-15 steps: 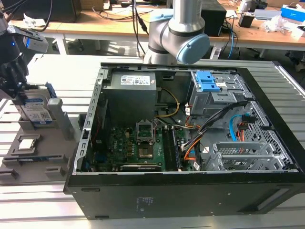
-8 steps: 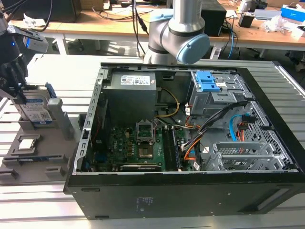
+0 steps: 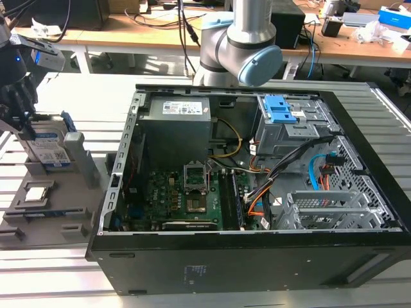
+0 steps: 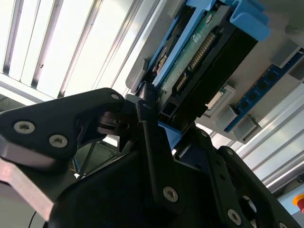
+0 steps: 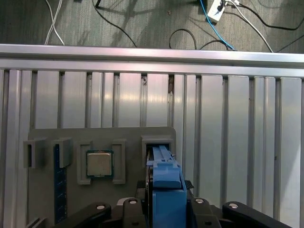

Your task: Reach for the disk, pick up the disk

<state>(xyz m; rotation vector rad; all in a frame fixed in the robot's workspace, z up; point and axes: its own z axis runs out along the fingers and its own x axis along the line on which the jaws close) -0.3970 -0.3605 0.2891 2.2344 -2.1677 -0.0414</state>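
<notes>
Exterior view: tool (image 3: 27,128) at that view's left, on the disk (image 3: 50,149), beside the open case (image 3: 257,263).
Tool state: narrow, apparently clamped on the disk from either side (second wrist view).
Disk: upright in holder (image 3: 64,205) slot, top end between the jaws.
Risk: a tilted lift could bind the blue rail (image 5: 166,190) in the slot. A shallow grip could slip and drop the disk onto the chip (image 5: 99,164).

The disk (image 3: 49,151) is silvery metal, its rails (image 5: 167,190) smooth blue plastic.
</notes>
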